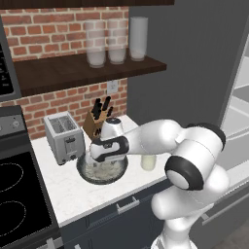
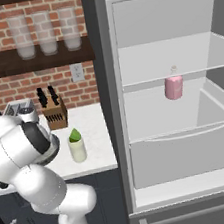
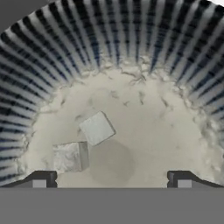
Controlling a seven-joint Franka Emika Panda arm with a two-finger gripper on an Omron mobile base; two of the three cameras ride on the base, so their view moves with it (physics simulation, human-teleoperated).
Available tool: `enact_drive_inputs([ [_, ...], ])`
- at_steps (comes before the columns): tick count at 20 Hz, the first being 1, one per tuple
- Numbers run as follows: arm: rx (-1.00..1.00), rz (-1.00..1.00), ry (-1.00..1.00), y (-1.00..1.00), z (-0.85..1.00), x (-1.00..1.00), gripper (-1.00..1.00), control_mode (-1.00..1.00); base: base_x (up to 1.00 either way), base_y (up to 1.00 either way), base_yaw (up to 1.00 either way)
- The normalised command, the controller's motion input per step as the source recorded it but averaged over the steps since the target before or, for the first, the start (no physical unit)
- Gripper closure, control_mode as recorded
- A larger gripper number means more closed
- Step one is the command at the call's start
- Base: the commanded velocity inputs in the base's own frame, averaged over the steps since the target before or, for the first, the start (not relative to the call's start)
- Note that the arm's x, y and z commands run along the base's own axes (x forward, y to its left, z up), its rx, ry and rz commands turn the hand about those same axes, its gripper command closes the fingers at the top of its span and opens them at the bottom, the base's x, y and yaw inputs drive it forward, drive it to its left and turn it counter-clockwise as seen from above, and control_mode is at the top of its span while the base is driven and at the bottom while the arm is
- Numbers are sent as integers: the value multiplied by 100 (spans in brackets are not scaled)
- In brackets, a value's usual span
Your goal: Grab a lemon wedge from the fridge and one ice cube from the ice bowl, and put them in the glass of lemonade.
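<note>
The ice bowl (image 1: 104, 182), dark grey and shallow, sits on the counter in front of the toaster. My gripper (image 1: 97, 163) points down into it, open and empty. In the hand view the bowl's ribbed wall (image 3: 52, 57) curves around whitish ice. Two loose ice cubes (image 3: 96, 128) (image 3: 70, 156) lie just ahead of my left fingertip (image 3: 41, 179), between the open fingers of the gripper (image 3: 111, 179). The glass of lemonade (image 2: 78, 150) stands right of the bowl, with the green lemon wedge (image 2: 75, 135) on top of it. The fridge (image 2: 162, 21) stands open.
A silver toaster (image 1: 63, 136) and a knife block (image 1: 97, 119) stand behind the bowl. Three tall glasses (image 1: 116, 41) are on the shelf above. The stove (image 1: 14, 194) is to the left. A pink bottle (image 2: 173, 86) stands on a fridge shelf.
</note>
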Motion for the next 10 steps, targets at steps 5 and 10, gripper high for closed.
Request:
enact_drive_inputs([
  [5, 0, 0, 0, 15, -19, 0, -100, -100, 0, 0, 0],
  [10, 0, 0, 0, 10, -1, 0, -100, -100, 0, 0, 0],
])
